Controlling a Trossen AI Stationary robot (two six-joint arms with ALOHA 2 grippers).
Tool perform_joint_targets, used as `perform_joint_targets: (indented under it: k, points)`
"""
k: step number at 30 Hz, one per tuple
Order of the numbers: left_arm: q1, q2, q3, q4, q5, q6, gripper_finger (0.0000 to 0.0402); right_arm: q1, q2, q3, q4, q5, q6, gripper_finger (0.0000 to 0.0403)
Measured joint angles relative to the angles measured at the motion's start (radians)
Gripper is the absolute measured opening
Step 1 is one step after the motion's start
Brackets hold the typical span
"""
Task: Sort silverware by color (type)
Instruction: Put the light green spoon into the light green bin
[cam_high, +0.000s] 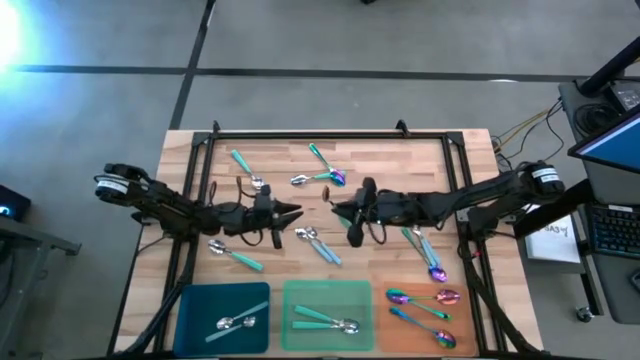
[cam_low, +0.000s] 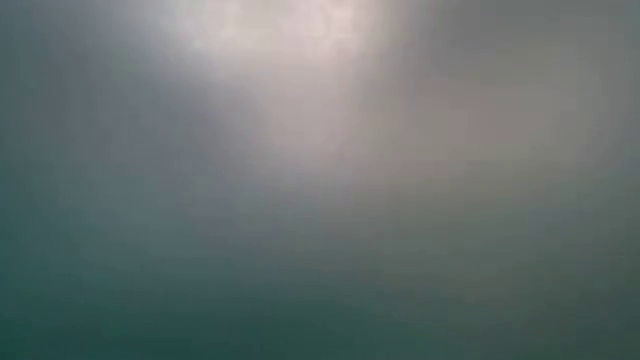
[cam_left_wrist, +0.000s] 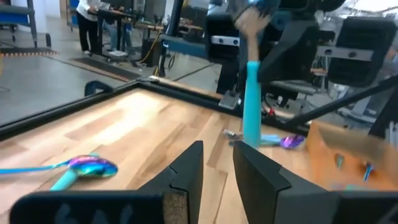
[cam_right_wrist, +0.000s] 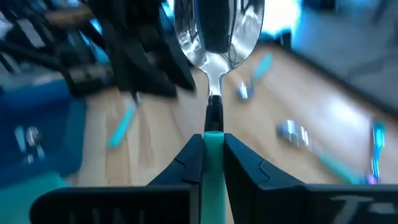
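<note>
Silverware sorting: right gripper (cam_right_wrist: 211, 155) is clamping a teal-handled spoon (cam_right_wrist: 214, 37) above table centre.

Left gripper (cam_left_wrist: 217, 168) is hovering at 9 o'clock of it, fingers apart, holding nothing. Loose spoons (cam_high: 318, 244) are lying on the wooden table (cam_high: 400, 160); others are resting in the blue tray (cam_high: 200, 300), green tray (cam_high: 300, 292) and orange tray (cam_high: 420, 312) along the 6 o'clock edge.

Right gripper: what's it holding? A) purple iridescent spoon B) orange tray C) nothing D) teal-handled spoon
D: in the right wrist view the right gripper is shut on the teal handle of a spoon, its silver bowl sticking out past the fingers.
</note>
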Motion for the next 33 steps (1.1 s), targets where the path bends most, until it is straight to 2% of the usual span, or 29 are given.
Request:
perform_joint_targets:
  k: [7, 10, 15, 21, 26, 33]
  points:
    - [0.0, 0.005, 0.059, -0.028, 0.03, 0.05, 0.0073, -0.003, 0.056, 0.0, 0.155, -0.009, -0.129, 0.0027]
    - [0.0, 0.014, 0.082, -0.036, 0.094, 0.05, 0.0073, -0.014, 0.083, 0.018, 0.156, -0.009, -0.151, 0.0027]
    - [0.0, 0.032, 0.108, -0.056, 0.097, 0.05, 0.0073, -0.03, 0.111, 0.064, 0.16, -0.014, -0.19, 0.0027]
    - [-0.001, 0.076, 0.155, -0.058, 0.123, 0.05, 0.0073, -0.03, 0.178, 0.147, 0.16, -0.086, -0.241, 0.0027]
    - [0.0, 0.12, 0.186, -0.073, 0.096, 0.062, 0.0073, -0.03, 0.236, 0.215, 0.123, -0.08, -0.275, 0.0026]
    - [-0.001, 0.121, 0.167, -0.05, 0.052, 0.064, 0.0073, -0.026, 0.245, 0.264, 0.048, -0.088, -0.297, 0.0026]
